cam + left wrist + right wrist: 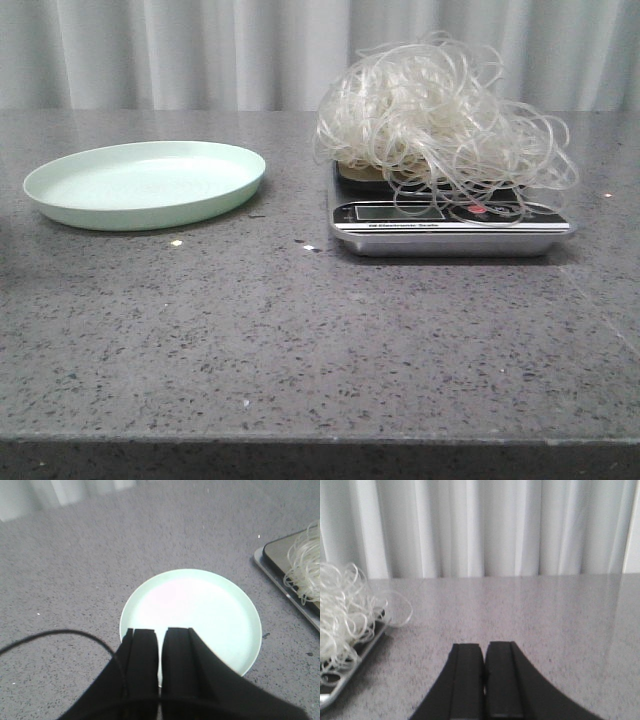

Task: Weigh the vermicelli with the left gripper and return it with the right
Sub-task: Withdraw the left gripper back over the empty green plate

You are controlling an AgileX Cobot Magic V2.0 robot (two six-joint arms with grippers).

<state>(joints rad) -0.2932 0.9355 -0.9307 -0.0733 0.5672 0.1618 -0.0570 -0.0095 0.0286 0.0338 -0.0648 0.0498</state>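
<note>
The vermicelli point(440, 110) is a fluffy tangle of whitish strands piled on the silver kitchen scale point(450, 232), with loops hanging over its display. The pale green plate point(150, 185) lies bare to the left of the scale. Neither gripper shows in the front view. In the left wrist view, my left gripper point(161, 629) hangs above the near rim of the plate point(200, 605), its black fingers almost together with nothing between them, and the vermicelli point(306, 565) is off to the side. My right gripper point(484, 645) is shut and holds nothing, over bare table beside the vermicelli point(340, 615).
The grey speckled tabletop point(300, 340) runs to a front edge near the camera. A white curtain point(200, 50) hangs behind it. A thin black cable point(60, 635) loops beside my left fingers. A few small crumbs point(176, 242) lie between plate and scale.
</note>
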